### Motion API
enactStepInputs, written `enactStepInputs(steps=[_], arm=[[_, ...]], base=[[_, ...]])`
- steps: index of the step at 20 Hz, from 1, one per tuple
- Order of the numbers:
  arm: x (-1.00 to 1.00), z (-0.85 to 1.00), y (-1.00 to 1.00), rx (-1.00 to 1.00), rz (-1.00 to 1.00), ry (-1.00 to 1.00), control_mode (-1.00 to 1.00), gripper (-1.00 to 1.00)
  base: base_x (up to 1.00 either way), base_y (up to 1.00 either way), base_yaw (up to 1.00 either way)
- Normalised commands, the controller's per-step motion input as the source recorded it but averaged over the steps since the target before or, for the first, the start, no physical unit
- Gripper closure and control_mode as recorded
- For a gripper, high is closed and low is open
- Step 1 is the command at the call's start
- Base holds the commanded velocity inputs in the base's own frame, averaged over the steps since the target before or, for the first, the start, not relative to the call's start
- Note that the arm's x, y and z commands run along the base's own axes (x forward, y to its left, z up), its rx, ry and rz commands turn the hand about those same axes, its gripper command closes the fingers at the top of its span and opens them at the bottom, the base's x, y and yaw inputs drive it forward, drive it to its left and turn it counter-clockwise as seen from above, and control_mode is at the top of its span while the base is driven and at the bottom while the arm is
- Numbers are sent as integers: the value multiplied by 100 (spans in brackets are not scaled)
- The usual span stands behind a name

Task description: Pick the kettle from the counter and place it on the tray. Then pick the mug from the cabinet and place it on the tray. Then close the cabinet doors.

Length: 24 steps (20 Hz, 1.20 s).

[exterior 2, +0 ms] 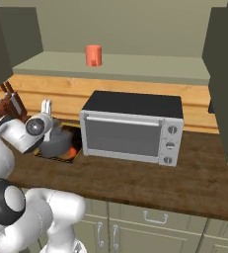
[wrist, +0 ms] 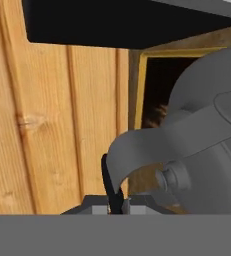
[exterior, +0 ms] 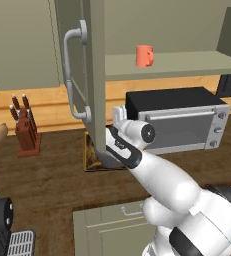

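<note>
The dark-grey kettle (exterior 2: 56, 142) sits on the yellow-rimmed tray (exterior 2: 72, 154), left of the microwave on the counter (exterior 2: 194, 180). My gripper (exterior 2: 52, 132) is at its arched handle. In the hand view the handle (wrist: 152, 145) runs down between the finger tips of the gripper (wrist: 115, 201), which looks shut on it. The tray's corner (exterior: 89, 162) peeks out behind the open left cabinet door (exterior: 94, 75), which hides most of the kettle. The orange-red mug (exterior: 144, 55) (exterior 2: 93, 55) stands on the cabinet shelf (exterior 2: 145, 66). The right door (exterior 2: 224, 74) also stands open.
A silver and black microwave (exterior 2: 130, 129) fills the counter beside the tray. A knife block (exterior: 24, 129) stands to the left. The left door's grey handle (exterior: 72, 75) hangs close to my arm. Drawer fronts (exterior 2: 155, 220) lie below the counter edge.
</note>
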Motion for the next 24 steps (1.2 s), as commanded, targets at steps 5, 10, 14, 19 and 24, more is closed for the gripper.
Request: enactStepInputs(steps=[5, 10, 14, 19, 24], arm=[[48, 0, 0, 6, 0, 0, -100, 100], [49, -3, 0, 2, 0, 1, -100, 100], [39, -13, 0, 0, 0, 0, -100, 100], [37, -14, 7, 0, 0, 0, -100, 100], [28, -16, 7, 0, 0, -6, -100, 100]], base=[[0, 0, 0], [0, 0, 0], [0, 0, 0], [0, 0, 0], [0, 0, 0]])
